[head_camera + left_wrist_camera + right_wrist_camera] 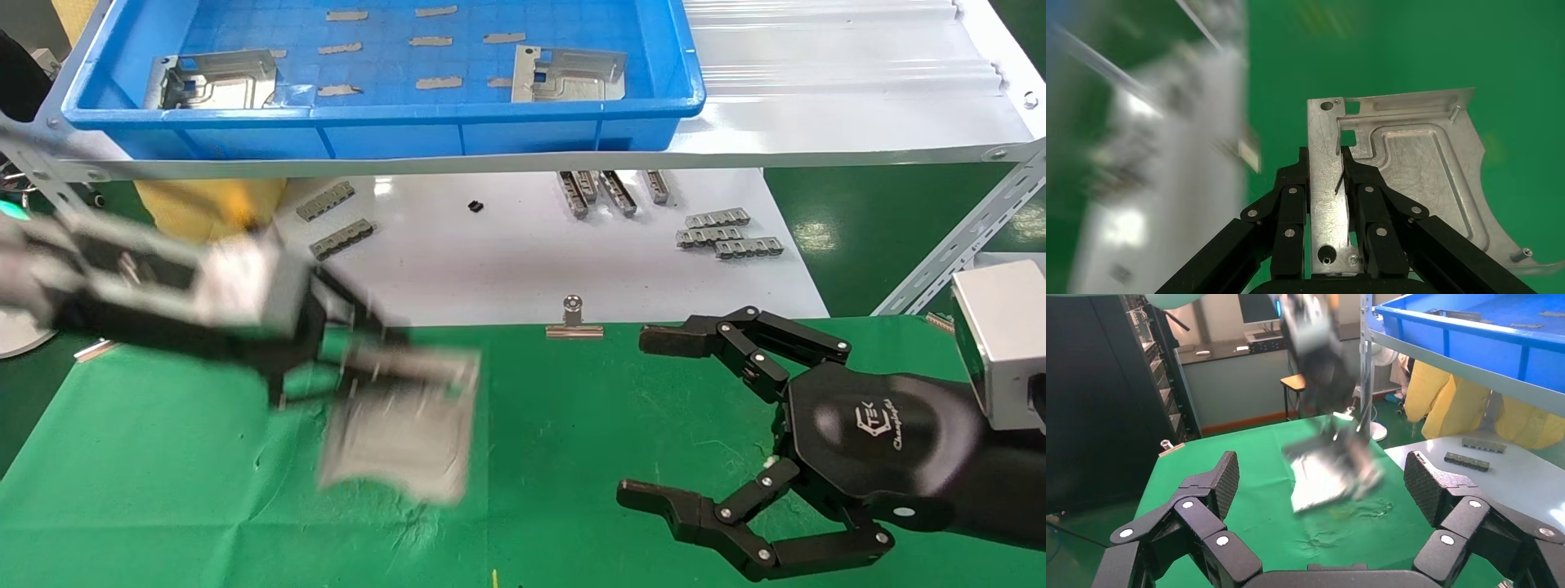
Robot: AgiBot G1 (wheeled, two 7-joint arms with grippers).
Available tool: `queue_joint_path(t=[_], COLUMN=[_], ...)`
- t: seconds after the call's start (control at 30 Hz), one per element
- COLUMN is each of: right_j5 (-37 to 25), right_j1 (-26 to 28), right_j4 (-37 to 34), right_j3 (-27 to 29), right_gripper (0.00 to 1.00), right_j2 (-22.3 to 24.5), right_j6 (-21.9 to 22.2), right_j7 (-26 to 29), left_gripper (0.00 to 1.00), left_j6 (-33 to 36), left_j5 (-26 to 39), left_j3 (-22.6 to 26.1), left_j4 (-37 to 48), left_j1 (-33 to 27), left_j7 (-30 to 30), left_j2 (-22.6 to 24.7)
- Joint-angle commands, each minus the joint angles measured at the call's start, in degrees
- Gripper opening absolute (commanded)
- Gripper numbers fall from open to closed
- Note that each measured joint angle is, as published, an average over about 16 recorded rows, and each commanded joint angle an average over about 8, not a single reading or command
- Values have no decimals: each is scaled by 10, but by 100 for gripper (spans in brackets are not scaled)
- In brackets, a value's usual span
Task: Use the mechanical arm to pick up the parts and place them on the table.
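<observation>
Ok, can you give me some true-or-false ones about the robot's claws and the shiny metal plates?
1. The left tool is shut on a silver plate. True.
2. The right tool is holding a plate too. False: it is open and empty, over the green table.
3. Two more plates lie in the blue tray. True: one near its left end, one nearer the right.
4. The held plate is over the white board. False: it is over the green table.
5. The small grey bars are on the green cloth. False: they lie on the white board.
</observation>
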Motion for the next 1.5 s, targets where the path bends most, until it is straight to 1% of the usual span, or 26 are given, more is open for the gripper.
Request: queue_joint_path(t=[0.03,0.13,0.27,0.4,0.43,0.47,0.67,0.7,0.73,0.93,1.1,1.2,1.37,1.5], right_j5=[0,0,0,0,0,0,0,0,0,0,0,0,0,0], right_j1=[0,0,0,0,0,0,0,0,0,0,0,0,0,0], right_j4=[0,0,0,0,0,0,0,0,0,0,0,0,0,0], right_j3=[0,0,0,0,0,0,0,0,0,0,0,0,0,0], right_gripper=[100,100,100,100,100,100,100,100,100,100,100,100,100,100], right_j2=[0,0,0,0,0,0,0,0,0,0,0,0,0,0], right_j6=[0,0,0,0,0,0,0,0,0,0,0,0,0,0], right_j7=[0,0,0,0,0,0,0,0,0,0,0,0,0,0], left_gripper=[0,0,0,0,1,12,87,98,100,100,100,100,100,100], left_j6=[-4,-34,-75,-91,-93,-93,-99,-99,-98,-86,-64,-37,9,23], left_j5=[27,41,48,47,47,47,50,50,50,43,33,13,-40,-72], left_j3=[37,47,48,47,48,48,50,50,49,45,39,25,-10,-31], left_j4=[-5,37,85,124,132,141,189,195,201,230,250,267,298,312], left_j1=[5,21,42,56,59,61,65,65,64,61,55,52,56,63], left_j7=[7,23,47,68,74,79,117,124,130,160,168,157,115,93], left_j2=[1,16,29,40,44,48,69,71,74,81,76,68,53,45])
